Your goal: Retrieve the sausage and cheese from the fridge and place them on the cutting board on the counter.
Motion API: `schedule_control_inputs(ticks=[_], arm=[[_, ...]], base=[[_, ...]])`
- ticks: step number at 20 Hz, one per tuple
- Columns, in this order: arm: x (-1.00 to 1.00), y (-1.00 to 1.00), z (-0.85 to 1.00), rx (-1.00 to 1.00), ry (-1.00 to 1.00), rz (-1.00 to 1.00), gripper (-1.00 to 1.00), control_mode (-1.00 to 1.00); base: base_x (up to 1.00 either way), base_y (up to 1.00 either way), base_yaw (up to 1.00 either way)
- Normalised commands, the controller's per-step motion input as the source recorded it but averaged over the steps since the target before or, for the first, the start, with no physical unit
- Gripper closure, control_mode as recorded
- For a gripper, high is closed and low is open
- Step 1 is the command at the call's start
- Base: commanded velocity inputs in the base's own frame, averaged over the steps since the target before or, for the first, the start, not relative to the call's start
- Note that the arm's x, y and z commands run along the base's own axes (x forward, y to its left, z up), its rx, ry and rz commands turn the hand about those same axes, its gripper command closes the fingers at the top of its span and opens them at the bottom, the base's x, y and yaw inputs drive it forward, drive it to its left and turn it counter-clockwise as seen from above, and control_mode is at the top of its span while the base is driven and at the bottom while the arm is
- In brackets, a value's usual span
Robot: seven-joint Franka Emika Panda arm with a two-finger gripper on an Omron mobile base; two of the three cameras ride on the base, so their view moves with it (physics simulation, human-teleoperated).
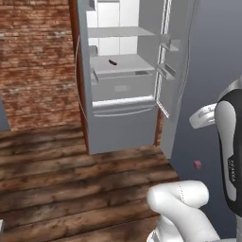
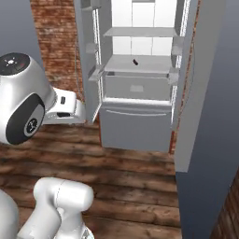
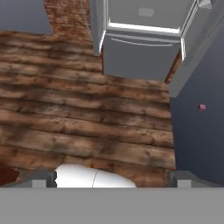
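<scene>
The grey fridge (image 1: 124, 128) (image 2: 135, 127) (image 3: 140, 57) stands ahead with both upper doors swung open, white inside. The sausage (image 1: 112, 62) (image 2: 135, 61), a small dark red-brown link, lies on the middle grey shelf above a drawer. My gripper (image 3: 113, 179) hangs well short of the fridge, pointing down at the wooden floor. Its fingertips (image 3: 43, 178) stand wide apart, open, with nothing between them. The cheese, the cutting board and the counter are out of view.
Empty dark grey background (image 1: 208, 56) (image 3: 197, 131) runs along the right, close to the fridge's right door (image 1: 177, 71), with a small pink block seen against it. A brick wall (image 1: 33, 61) lies left of the fridge. Wooden floor (image 1: 71, 189) stretches between me and the fridge.
</scene>
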Motion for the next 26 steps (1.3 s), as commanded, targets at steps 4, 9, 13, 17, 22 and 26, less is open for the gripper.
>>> schedule_control_inputs(ticks=[4,9,13,17,22,26], arm=[[0.0,0.0,0.0,0.0,0.0,0.0,-1.0,1.0],[0.0,0.0,0.0,0.0,0.0,0.0,-1.0,1.0],[0.0,0.0,0.0,0.0,0.0,0.0,-1.0,1.0],[0.0,0.0,0.0,0.0,0.0,0.0,-1.0,1.0],[0.0,0.0,0.0,0.0,0.0,0.0,-1.0,1.0],[0.0,0.0,0.0,0.0,0.0,0.0,-1.0,1.0]], base=[[1.0,0.03,0.0],[1.0,0.0,-0.01],[1.0,0.0,0.0],[1.0,-0.01,-0.01],[1.0,-0.11,-0.01],[0.99,-0.16,-0.04]])
